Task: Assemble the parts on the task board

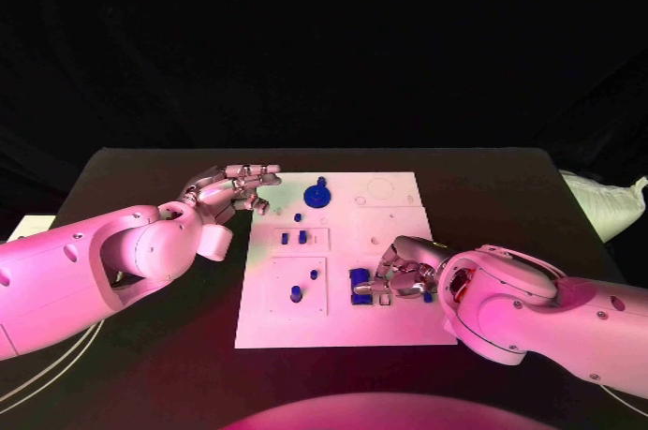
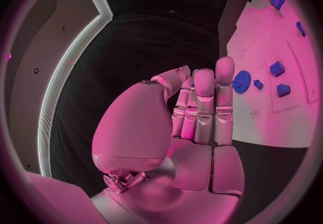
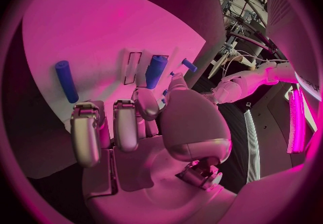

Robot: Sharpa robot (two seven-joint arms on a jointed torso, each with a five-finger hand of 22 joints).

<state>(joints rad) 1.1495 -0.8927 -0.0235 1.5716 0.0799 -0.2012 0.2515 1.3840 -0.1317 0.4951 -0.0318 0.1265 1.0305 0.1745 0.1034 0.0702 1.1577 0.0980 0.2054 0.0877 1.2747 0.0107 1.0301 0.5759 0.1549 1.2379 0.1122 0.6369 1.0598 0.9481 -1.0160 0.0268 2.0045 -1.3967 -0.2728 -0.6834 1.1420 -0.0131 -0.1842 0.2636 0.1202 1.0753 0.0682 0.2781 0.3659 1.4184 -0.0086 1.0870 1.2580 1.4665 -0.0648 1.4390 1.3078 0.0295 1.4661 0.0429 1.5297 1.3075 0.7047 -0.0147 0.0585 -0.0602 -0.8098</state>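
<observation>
Your left hand hovered over the desk just beside the far left corner of the white board, its fingers straight and close together, holding nothing. On the board you had a blue gear near the far edge and small blue pieces in the middle panels. Your right hand hovered over the board's near right part, fingers curled down at a blue block, though you couldn't tell if they gripped it.

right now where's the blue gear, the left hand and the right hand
blue gear point(image 1: 317, 197): head view, middle of the round disc, on the task board's far end.
left hand point(image 1: 232, 188): head view, middle of the hand, at the board's far left corner.
right hand point(image 1: 403, 269): head view, knuckles, over the board's near right part.
</observation>
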